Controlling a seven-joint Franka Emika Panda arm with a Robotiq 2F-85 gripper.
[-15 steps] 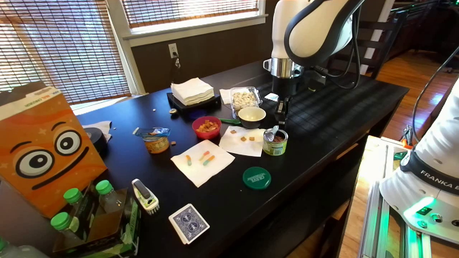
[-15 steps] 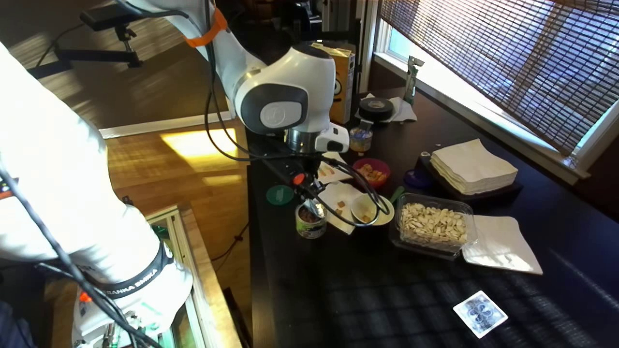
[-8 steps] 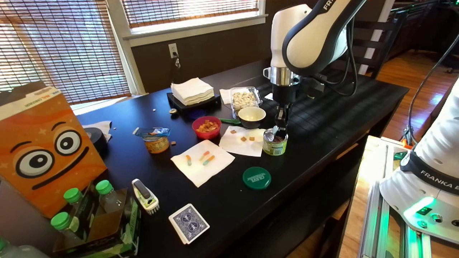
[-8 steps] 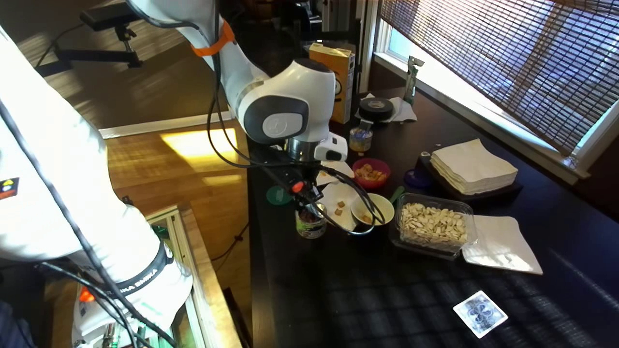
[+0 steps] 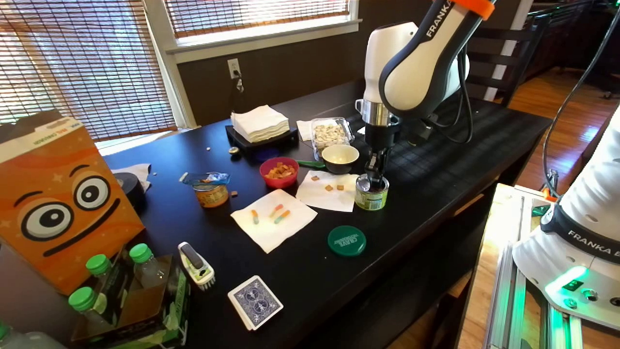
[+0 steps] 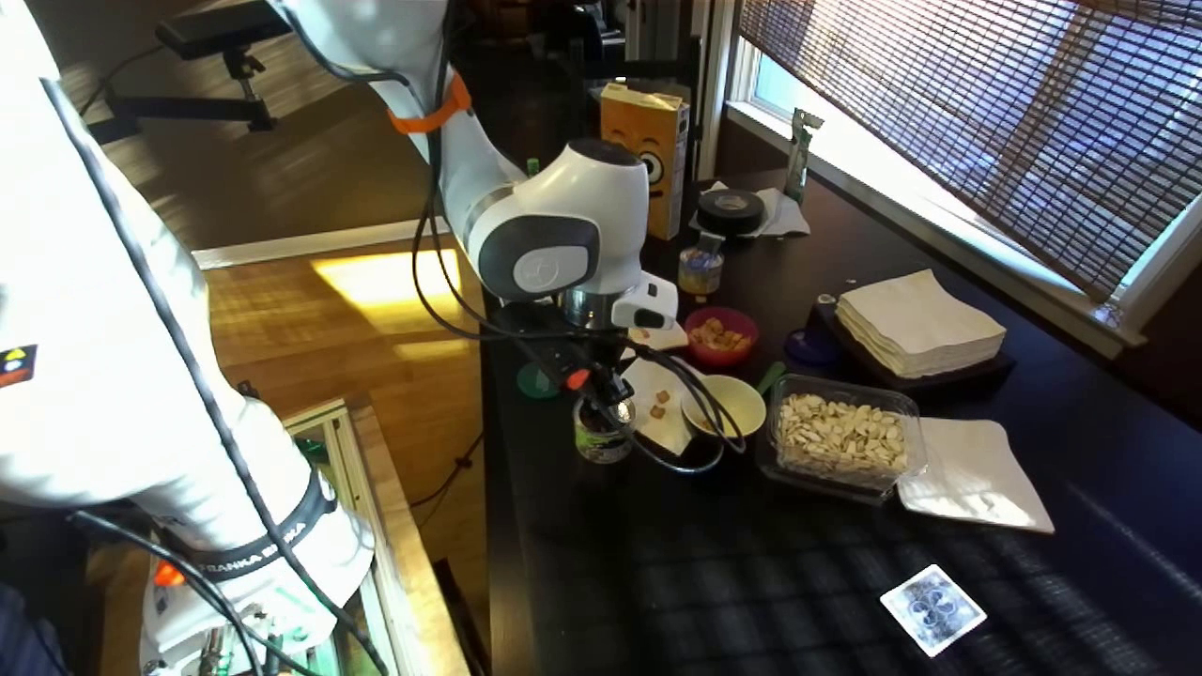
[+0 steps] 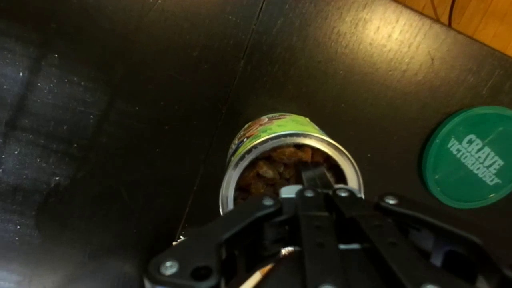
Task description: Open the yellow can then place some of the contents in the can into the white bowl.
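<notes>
The yellow can [image 5: 371, 198] stands upright with its top open and its silver lid peeled back. In the wrist view its pale green side [image 7: 290, 123] and brown raisin-like contents [image 7: 266, 172] show. My gripper [image 5: 375, 184] points down at the can's mouth. In the wrist view its fingertips [image 7: 316, 176] are together and reach inside the rim, to the right of the contents' middle. The tips' ends are blurred, and no piece shows between them. The white bowl [image 5: 340, 159] stands beside the can, apart from it. In an exterior view it [image 6: 737, 406] is partly behind the arm's cable.
A green lid [image 5: 347, 241] lies near the table edge. A napkin with brown squares [image 5: 319, 194] lies between can and pink bowl [image 5: 279, 173]. A clear box of seeds [image 6: 842, 437] and a napkin stack [image 6: 920, 314] stand beyond the bowl. The arm's cable [image 6: 695, 465] loops low near the bowl.
The arm has come down and my gripper has moved from above and behind the can into its mouth. The can and bowl have not moved.
</notes>
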